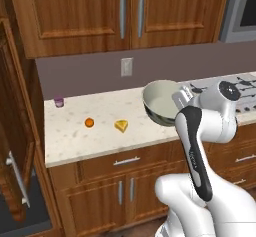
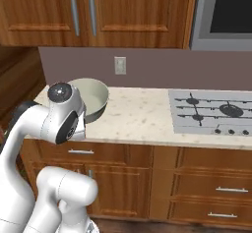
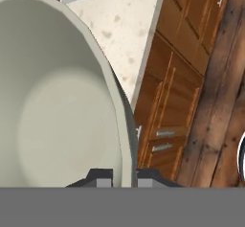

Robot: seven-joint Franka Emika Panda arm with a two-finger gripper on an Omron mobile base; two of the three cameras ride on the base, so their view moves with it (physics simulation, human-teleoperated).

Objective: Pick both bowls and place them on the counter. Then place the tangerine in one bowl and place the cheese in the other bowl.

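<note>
Cream-grey bowl [image 1: 161, 100] with dark outside; orange tangerine [image 1: 89, 122]; yellow cheese [image 1: 121, 126]; purple cup [image 1: 59, 101]; beige brown-speckled counter [image 1: 90, 141]; brown wood cabinets [image 1: 125, 11].

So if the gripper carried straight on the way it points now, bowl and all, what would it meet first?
The gripper is shut on the rim of the cream bowl. Beyond the bowl, the hand view looks along the counter edge towards the stove, so probably the counter, though depth is unclear.
</note>
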